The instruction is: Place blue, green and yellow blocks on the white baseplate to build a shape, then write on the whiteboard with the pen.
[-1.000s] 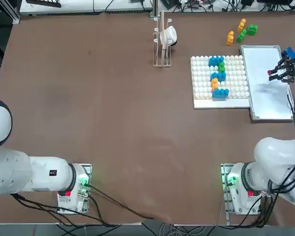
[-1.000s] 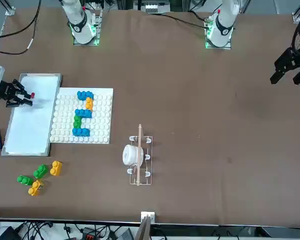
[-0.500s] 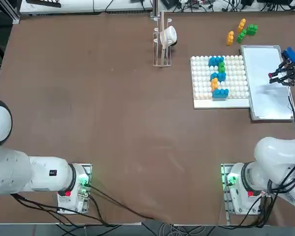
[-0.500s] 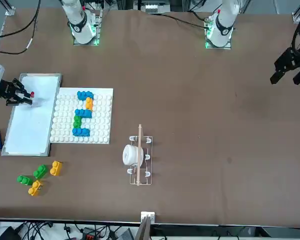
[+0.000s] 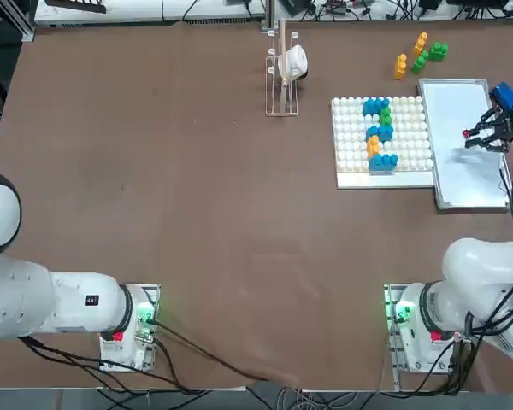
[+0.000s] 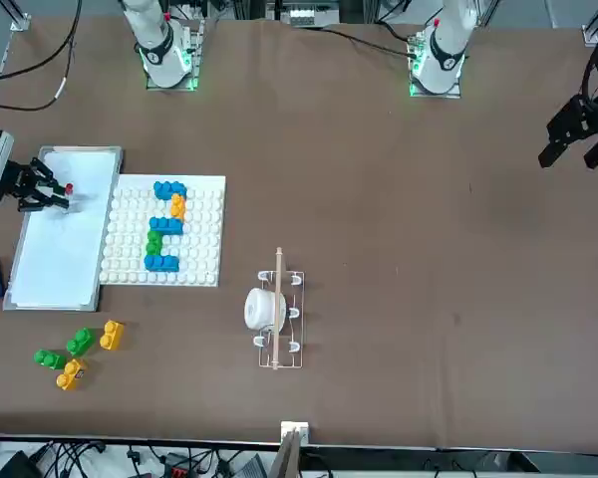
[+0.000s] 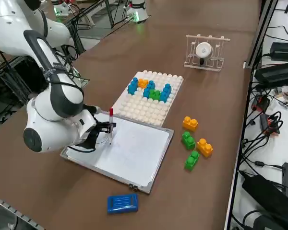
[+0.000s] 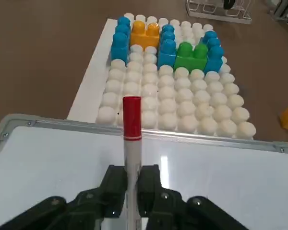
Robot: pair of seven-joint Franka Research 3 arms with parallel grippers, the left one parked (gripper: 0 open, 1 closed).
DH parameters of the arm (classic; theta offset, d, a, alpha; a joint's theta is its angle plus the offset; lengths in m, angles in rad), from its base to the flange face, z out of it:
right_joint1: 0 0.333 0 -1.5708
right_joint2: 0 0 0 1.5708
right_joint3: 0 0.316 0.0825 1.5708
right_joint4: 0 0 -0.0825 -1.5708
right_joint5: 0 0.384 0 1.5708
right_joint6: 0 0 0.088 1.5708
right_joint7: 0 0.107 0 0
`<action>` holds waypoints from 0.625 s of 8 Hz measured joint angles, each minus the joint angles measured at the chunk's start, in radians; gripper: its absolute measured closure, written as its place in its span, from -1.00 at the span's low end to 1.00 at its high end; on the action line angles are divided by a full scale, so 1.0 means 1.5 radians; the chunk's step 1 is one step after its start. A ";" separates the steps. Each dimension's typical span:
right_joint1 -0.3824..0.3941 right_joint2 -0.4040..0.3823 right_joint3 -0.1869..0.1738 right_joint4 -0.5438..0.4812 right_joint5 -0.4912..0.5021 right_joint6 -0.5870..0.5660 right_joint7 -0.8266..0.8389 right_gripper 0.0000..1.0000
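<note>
The jaws of the right gripper (image 8: pixel 130 184) are clamped on the pen (image 8: pixel 131 143), which is held upright with its red end uppermost, gripped around its middle. The gripper is positioned over the whiteboard (image 7: pixel 129 151), near the board's outer long edge, and is carried by a bent arm reaching out low over the table (image 5: pixel 197 213). The white baseplate (image 5: pixel 355 141) lies just beside the whiteboard and bears the placed blocks (image 5: pixel 380 128), while four spare blocks (image 7: pixel 194 141), yellow and green, lie on the table beyond the board's far end.
</note>
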 joint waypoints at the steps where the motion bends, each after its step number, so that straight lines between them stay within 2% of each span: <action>1: 0.001 0.002 0.002 0.000 0.006 0.000 0.000 0.66; 5: 0.038 0.014 0.009 0.000 0.059 0.009 0.000 0.66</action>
